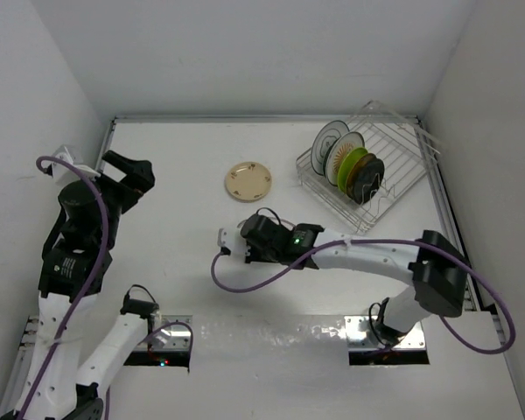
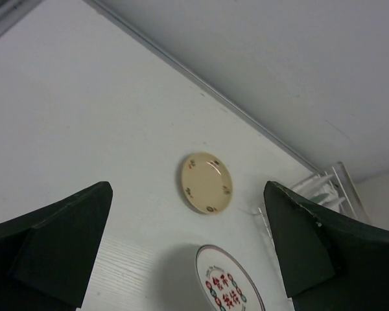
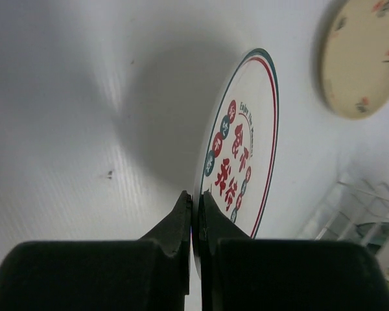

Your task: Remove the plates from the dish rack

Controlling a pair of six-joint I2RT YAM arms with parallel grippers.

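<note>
The dish rack (image 1: 381,175) stands at the back right and holds several upright plates: a white one with a dark pattern (image 1: 330,140), a white one with orange (image 1: 342,156), a lime green one (image 1: 357,164) and a dark patterned one (image 1: 368,180). A cream plate (image 1: 248,181) lies flat on the table. My right gripper (image 1: 241,243) is shut on the rim of a white plate with red characters (image 3: 243,162), held on edge above the table's middle. My left gripper (image 1: 127,175) is open and empty, raised at the far left.
White walls close in the table on the left, back and right. The cream plate (image 2: 206,183) lies between the held plate (image 2: 230,285) and the back wall. The rack's corner (image 2: 324,188) shows at the right of the left wrist view.
</note>
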